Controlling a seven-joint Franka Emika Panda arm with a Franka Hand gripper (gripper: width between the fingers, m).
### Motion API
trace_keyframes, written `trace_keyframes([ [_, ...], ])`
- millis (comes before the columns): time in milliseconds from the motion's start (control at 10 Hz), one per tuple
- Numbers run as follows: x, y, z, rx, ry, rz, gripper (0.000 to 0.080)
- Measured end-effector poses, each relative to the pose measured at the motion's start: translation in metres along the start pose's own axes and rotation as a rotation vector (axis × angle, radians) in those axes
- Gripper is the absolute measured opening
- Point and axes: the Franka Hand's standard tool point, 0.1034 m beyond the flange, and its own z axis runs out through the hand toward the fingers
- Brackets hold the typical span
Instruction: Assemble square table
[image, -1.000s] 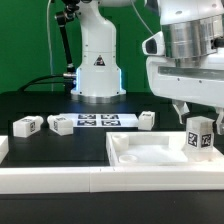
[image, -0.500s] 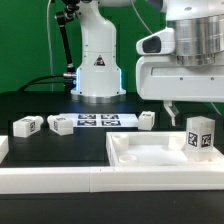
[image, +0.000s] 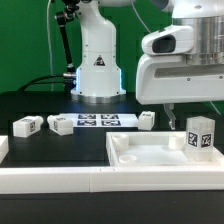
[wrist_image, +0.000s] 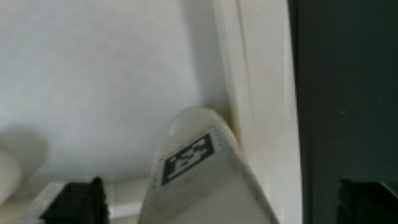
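1. Shows the gripper (image: 194, 108) high at the exterior view's right, hanging above the upright leg (image: 200, 135) and clear of it, with only one finger (image: 170, 112) plainly in sight there.
2. Settles the tool's state from the wrist view: two dark fingertips (wrist_image: 75, 200) spread wide apart, pinching nothing.
3. Catches between those fingertips a white block (wrist_image: 199, 150) bearing a black-and-white tag, probably the same upright leg, touched by neither fingertip and lying just beside the raised rim (wrist_image: 246, 80).
4. Puts the square table (image: 140, 158) at the front of the exterior view's right: a white slab lying flat on the black table top (image: 35, 105), rim upward, just behind the long white rail (image: 60, 182).
5. Sets the upright leg in the slab's near corner, toward the exterior view's right, with tags facing the camera.
6. Leaves three more legs loose on the table top, apart from the slab: a first loose leg (image: 27, 125) and a second loose leg (image: 60, 124) toward the exterior view's left, and a third loose leg (image: 147, 119) nearer the slab.
7. Lays the marker board (image: 97, 121) flat between the second loose leg and the third loose leg, in front of the arm's white base (image: 97, 60).
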Motion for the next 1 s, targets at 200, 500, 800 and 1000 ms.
trace_keyframes([
  [200, 0.0023, 0.0016, -0.0025, -0.008, 0.000, -0.200, 0.0649],
  [500, 0.0054, 0.0048, -0.0043, -0.008, 0.001, -0.391, 0.0623],
  [800, 0.0055, 0.0049, -0.0044, -0.008, 0.002, -0.375, 0.0353],
  [1000, 0.0055, 0.0050, -0.0044, -0.008, 0.002, -0.353, 0.0288],
])
